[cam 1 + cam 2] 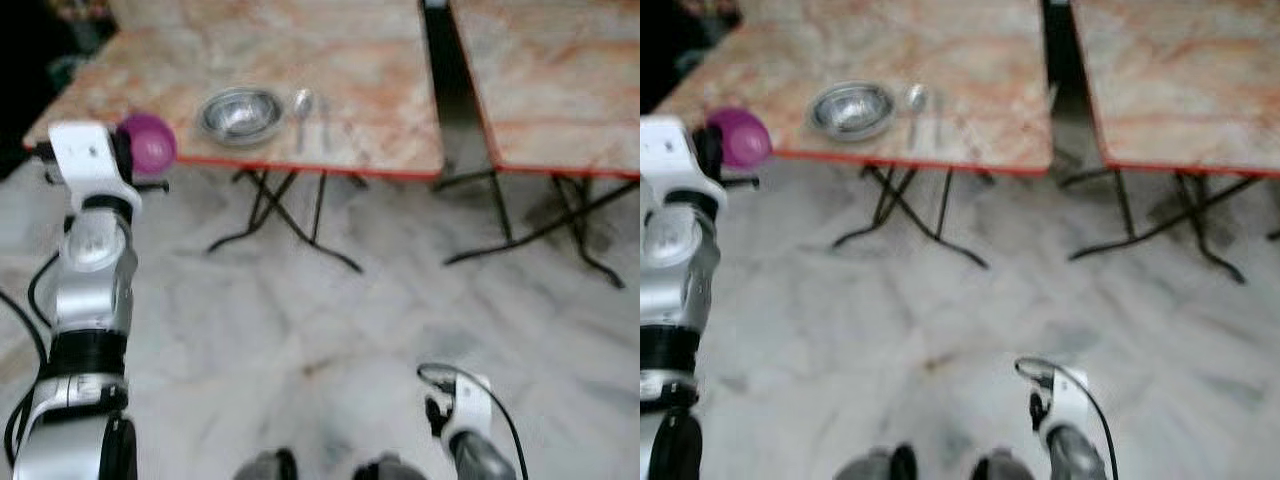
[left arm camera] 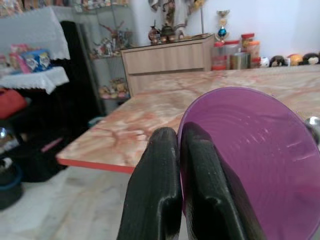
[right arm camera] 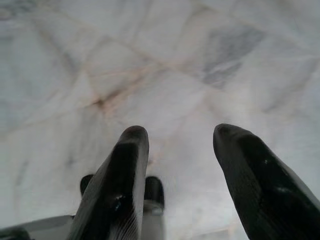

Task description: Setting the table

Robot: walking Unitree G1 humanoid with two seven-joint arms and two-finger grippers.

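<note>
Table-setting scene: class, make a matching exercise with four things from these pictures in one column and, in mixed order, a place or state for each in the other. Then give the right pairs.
Column one:
1. purple cup
2. steel bowl
3. spoon
4. right gripper

Column two:
A. lying on the table just right of the bowl
B. open, pointing down at the marble floor
C. pinched at its rim by the left gripper
D. standing on the marble-patterned table near its front edge

Right pairs: 1-C, 2-D, 3-A, 4-B.
</note>
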